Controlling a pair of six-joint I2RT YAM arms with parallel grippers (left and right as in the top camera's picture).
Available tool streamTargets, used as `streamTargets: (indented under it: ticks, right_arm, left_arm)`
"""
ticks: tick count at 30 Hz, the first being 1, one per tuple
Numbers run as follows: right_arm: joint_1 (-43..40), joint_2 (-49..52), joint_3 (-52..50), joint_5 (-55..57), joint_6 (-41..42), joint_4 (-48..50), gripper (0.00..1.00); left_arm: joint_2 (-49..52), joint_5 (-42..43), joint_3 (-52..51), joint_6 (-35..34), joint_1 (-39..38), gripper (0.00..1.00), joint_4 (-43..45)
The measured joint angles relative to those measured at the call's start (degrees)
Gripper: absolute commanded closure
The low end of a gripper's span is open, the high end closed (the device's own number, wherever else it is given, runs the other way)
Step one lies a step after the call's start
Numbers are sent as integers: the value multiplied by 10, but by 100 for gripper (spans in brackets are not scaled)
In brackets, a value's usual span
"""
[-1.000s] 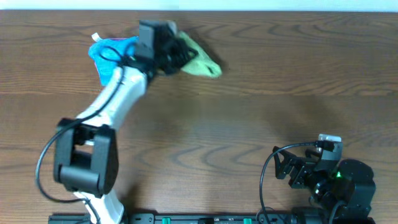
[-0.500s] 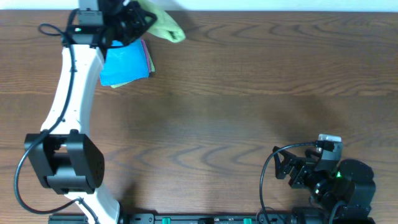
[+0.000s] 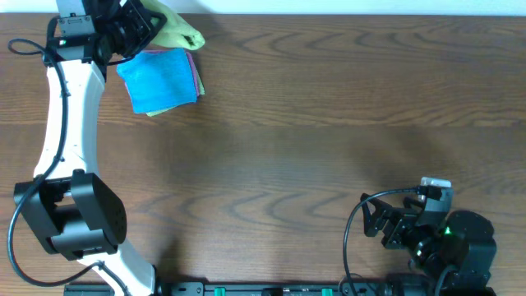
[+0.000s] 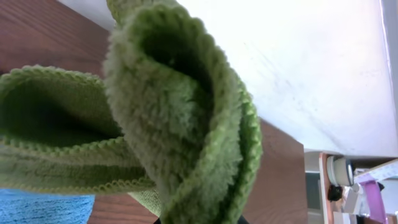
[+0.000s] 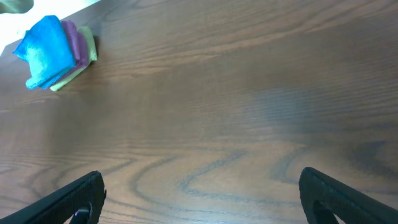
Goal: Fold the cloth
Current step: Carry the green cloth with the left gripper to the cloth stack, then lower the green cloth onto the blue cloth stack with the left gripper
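Left gripper (image 3: 146, 23) clenched on green cloth (image 3: 181, 34), swung further left since last look, cloth now at far table (image 3: 312, 123) edge. Stack (image 3: 160, 80) unmoved: three folded cloths. Right gripper (image 3: 380, 224) parked, fingers spread.

The cloth (image 3: 179, 33) is lime green, thick and fluffy, with a stitched hem; it is bunched and doubled over into loose rolls (image 4: 180, 118); the left gripper (image 3: 152, 23) clamps one end. It sits at the far left, just beside the stack (image 3: 160, 80); blue tops that folded pile, purple and green beneath.
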Motion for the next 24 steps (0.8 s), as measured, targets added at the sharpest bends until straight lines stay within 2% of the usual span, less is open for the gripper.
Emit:
streamTargets:
  ticks: [12, 18, 24]
  right_arm:
    - [0, 0, 0, 0, 0, 0, 1]
    - [0, 0, 0, 0, 0, 0, 1]
    - [0, 0, 0, 0, 0, 0, 1]
  left_arm:
    - [18, -5, 0, 38, -1, 95, -25]
    - [39, -14, 0, 75, -1, 94, -68]
    - [40, -66, 0, 125, -1, 94, -116]
